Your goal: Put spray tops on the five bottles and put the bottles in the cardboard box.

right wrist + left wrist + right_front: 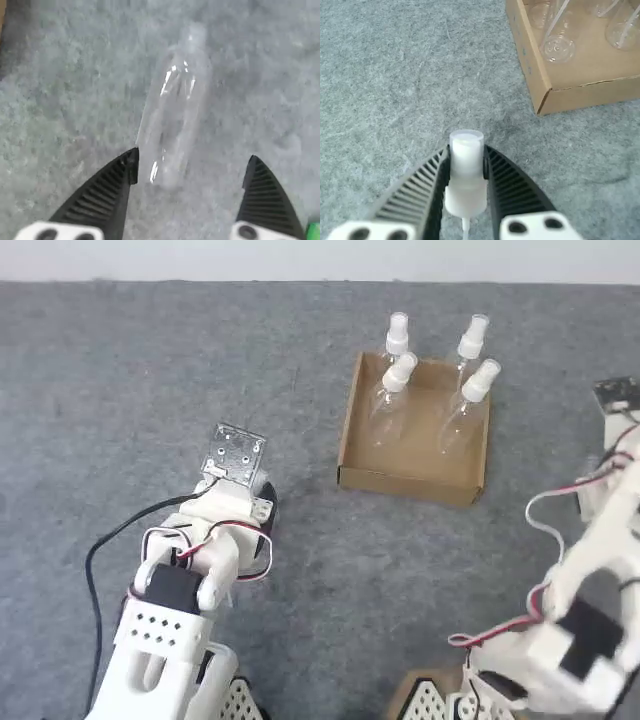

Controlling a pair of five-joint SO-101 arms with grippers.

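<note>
1. Left pincer (466, 150): pinching. I log its two ribbed black jaws pressed against either side of a white spray top (466, 172). The top stands upright between them, its cap above the jaw tips and its thin dip tube hanging below. The pincer hangs over bare grey surface, to the near left of the cardboard box.

2. Right pincer (192, 157): spread wide, holding nothing. I see one clear uncapped bottle (172, 120) lying on its side on the tabletop. Its base sits between the two jaw tips, closer to one of them, and its neck points away from the pincer. I cannot tell whether that jaw touches it.

3. Left arm (190, 580): white, at the near left of the scene, with its wrist towards the middle.

4. Right arm (590, 590): white, at the near right edge.

5. Cardboard box (410, 483): a shallow open tray, far and right of centre, between the two arms.

6. Four capped bottles (385, 410): clear with white spray tops, standing upright inside the box in two rows of two. From the left wrist I see their round bases on the box floor.

7. Tabletop (150, 360): covered in a grey felt-like material.
</note>
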